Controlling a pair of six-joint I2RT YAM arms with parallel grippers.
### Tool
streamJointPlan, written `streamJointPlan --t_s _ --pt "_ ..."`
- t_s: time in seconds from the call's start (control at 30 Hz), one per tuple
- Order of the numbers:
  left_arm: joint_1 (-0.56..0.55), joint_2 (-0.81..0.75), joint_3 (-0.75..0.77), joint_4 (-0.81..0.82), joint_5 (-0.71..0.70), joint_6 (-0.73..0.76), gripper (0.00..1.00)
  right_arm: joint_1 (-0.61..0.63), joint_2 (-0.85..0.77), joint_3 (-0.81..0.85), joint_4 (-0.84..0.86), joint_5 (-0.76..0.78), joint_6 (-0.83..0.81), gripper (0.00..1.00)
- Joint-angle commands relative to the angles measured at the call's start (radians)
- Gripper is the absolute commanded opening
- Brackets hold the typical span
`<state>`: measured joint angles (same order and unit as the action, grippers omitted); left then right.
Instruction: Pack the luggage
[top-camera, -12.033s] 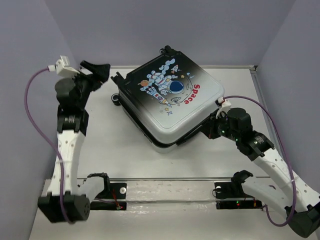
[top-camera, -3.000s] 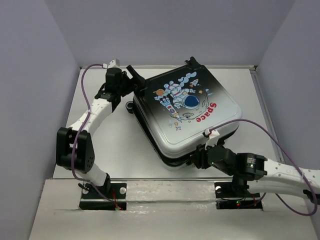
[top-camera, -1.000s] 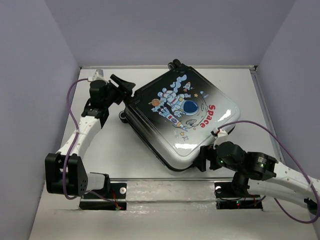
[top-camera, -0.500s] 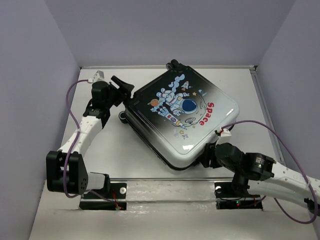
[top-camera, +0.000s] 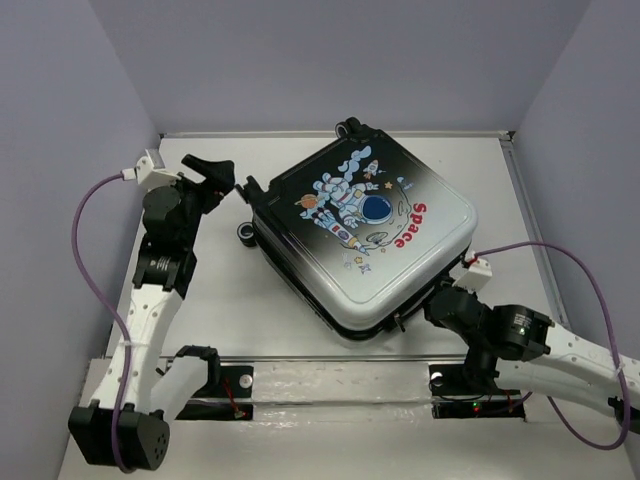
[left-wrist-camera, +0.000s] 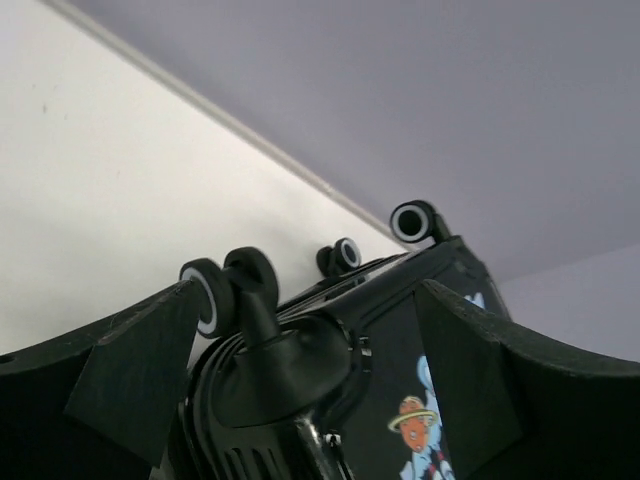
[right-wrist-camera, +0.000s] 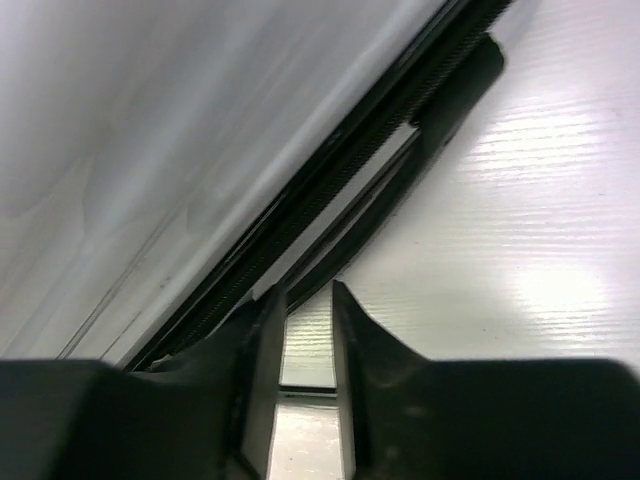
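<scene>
Suitcase lies closed at bench centre. Left claw, upper left, has backed off the wheels and stands wide. Right claw has opened slightly at the lower-right zip: probably the zipping step, grip unconfirmed.

Here's the luggage, shell running glossy black at the far side into white at the near edge, a cartoon astronaut in white, blue and orange printed on it, red "Space" lettering alongside. Wheels black with pale rings. Surface plain white, walls pale lavender. Purple cables loop off the white-and-black arms, and the left end effector is matte black
</scene>
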<state>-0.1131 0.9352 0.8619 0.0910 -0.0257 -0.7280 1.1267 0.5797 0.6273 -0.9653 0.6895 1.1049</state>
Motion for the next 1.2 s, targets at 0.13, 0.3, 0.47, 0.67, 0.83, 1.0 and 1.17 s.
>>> streamJointPlan --t_s 0.13,0.3,0.47,0.67,0.83,1.0,1.17 --pt "-0.051 -0.16 -0.145 0.004 0.251 0.075 0.5 -0.005 0.124 0.057 -0.064 0.085 0.11 0.12" --pt "-0.122 -0.263 -0.328 0.004 0.221 0.041 0.3 -0.028 0.292 0.063 -0.032 0.125 0.138 0.07" --pt "-0.122 -0.271 -0.363 0.027 0.207 0.027 0.32 -0.343 0.209 -0.122 0.624 -0.181 -0.354 0.07" --pt "-0.12 -0.23 -0.301 0.022 0.135 0.039 0.93 -0.47 0.34 -0.115 0.939 -0.407 -0.562 0.07" --pt "-0.102 -0.15 -0.262 0.119 0.164 -0.059 0.99 -0.505 0.548 0.015 1.065 -0.495 -0.603 0.07" --pt "-0.01 -0.023 -0.173 0.136 0.116 -0.066 0.99 -0.505 0.676 0.095 1.174 -0.502 -0.504 0.07" --pt "0.217 0.06 -0.126 0.184 0.182 -0.114 0.99 -0.505 0.715 0.088 1.212 -0.55 -0.444 0.07"
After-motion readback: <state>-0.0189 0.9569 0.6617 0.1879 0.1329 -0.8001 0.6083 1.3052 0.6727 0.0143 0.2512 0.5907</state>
